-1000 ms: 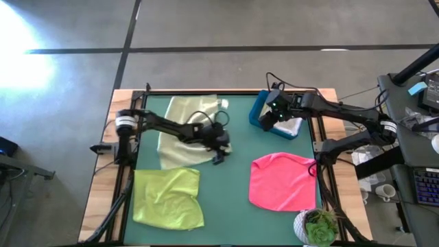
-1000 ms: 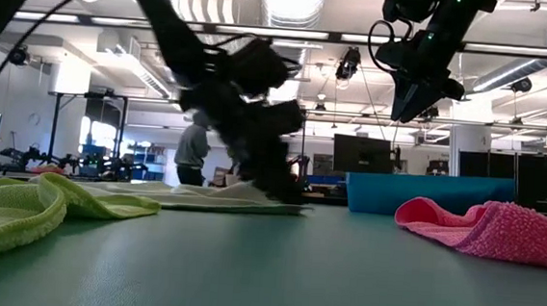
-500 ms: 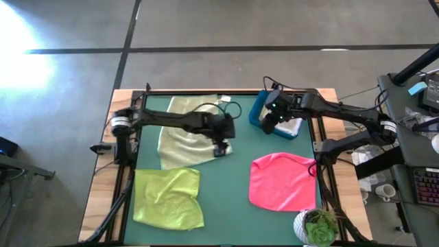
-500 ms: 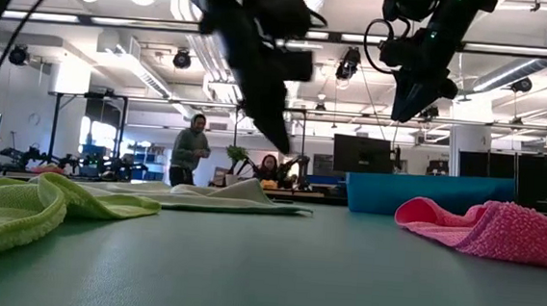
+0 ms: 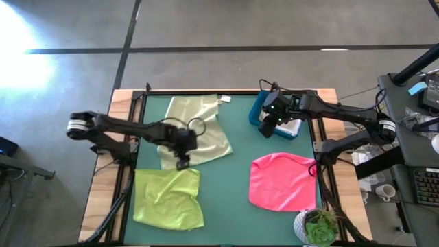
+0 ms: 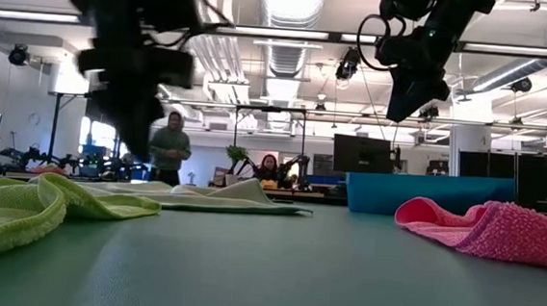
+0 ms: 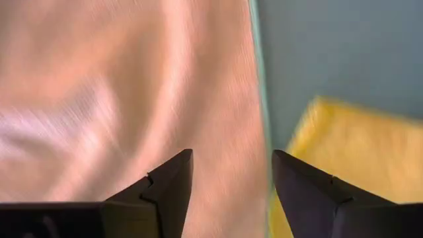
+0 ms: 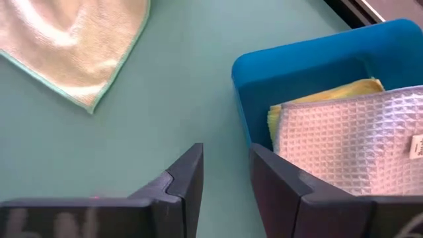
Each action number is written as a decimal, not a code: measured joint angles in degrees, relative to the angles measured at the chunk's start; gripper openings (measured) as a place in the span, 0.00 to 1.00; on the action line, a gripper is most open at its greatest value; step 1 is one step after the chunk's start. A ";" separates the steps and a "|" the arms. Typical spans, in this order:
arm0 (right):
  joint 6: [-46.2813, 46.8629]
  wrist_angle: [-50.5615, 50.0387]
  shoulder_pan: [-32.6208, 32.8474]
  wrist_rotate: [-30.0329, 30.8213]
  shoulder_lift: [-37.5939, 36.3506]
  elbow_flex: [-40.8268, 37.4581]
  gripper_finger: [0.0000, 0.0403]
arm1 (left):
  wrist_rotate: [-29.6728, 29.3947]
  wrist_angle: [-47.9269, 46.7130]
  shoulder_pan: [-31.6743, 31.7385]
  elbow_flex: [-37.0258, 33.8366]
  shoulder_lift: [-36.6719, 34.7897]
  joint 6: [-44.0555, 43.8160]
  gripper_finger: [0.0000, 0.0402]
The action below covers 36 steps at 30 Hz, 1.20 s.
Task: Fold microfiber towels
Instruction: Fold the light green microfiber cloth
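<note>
A pale green towel (image 5: pixel 199 127) lies spread at the table's far middle. It also shows under my left wrist camera (image 7: pixel 132 86). A lime green towel (image 5: pixel 168 199) lies rumpled at the near left, and a hot pink towel (image 5: pixel 281 182) lies at the near right. A light grey towel (image 8: pixel 344 139) lies on a yellow one (image 8: pixel 324 92) inside the blue bin (image 8: pixel 297 59). My left gripper (image 5: pixel 182 161) is open and empty in the air over the pale towel's near edge. My right gripper (image 5: pixel 267 127) is open and empty, high beside the bin's left wall.
The blue bin (image 5: pixel 257 110) stands at the table's far right. A potted plant (image 5: pixel 315 226) stands at the near right corner. Bare green mat shows in the middle between the towels. People stand in the room beyond the table.
My left gripper has risen from the pale green towel's right corner and swung toward the table's left edge, to above that towel's near edge. The towel has stayed flat on the table. My right gripper has kept almost still.
</note>
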 joint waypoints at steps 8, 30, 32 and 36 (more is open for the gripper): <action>0.13 0.44 -0.01 0.02 0.35 0.00 0.28 | -0.04 0.33 -3.08 -10.71 -4.55 -3.99 0.48; -10.07 10.18 2.50 -6.44 10.33 -0.04 0.28 | -17.12 1.16 2.84 -6.00 5.57 -3.43 0.48; -10.96 10.74 2.82 -7.87 11.47 -0.04 0.28 | -16.67 -0.02 2.76 -5.75 3.12 -3.56 0.48; -11.70 13.05 3.57 -10.09 13.66 -0.04 0.28 | -15.16 -3.26 2.38 -6.61 -0.73 -3.95 0.48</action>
